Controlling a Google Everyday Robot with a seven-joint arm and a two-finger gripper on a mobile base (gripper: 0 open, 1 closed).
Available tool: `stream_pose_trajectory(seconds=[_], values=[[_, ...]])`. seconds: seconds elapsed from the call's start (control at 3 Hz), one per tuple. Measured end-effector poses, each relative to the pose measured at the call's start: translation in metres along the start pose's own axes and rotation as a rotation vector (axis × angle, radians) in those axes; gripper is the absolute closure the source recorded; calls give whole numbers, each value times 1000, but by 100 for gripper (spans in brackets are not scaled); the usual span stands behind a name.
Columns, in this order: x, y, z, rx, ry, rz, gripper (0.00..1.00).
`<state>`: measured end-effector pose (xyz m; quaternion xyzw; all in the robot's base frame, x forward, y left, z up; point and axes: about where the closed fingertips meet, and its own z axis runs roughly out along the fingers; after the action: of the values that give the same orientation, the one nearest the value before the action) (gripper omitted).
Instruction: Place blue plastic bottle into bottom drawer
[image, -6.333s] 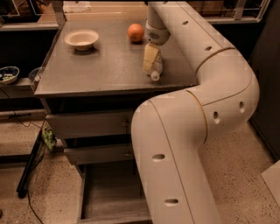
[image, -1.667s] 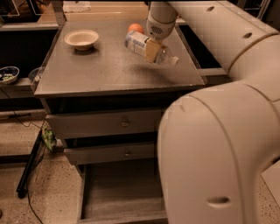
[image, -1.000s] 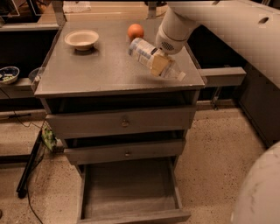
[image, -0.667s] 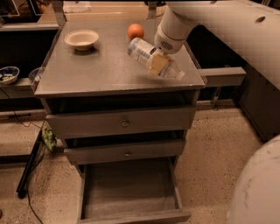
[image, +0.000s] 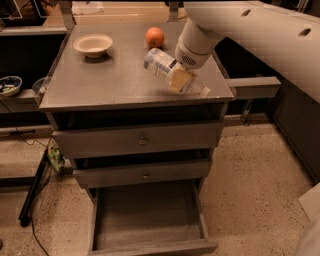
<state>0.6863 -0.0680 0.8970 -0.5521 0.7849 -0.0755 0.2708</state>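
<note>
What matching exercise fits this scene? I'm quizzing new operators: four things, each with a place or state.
1 blue plastic bottle
2 bottom drawer
3 orange
4 bowl

A pulled open
B rear left of the cabinet top
C gripped tilted by the tool, above the top's right side
D on the top, behind the bottle

Pairs: 1-C, 2-A, 3-D, 4-B
</note>
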Motion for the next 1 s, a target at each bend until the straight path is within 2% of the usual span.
stream_pose_trajectory(seconds=[0.33, 0.67, 1.0], values=[[8, 46, -5, 23, -42, -18, 100], [8, 46, -5, 23, -42, -18, 100], [14, 57, -5, 29, -50, 0, 100]])
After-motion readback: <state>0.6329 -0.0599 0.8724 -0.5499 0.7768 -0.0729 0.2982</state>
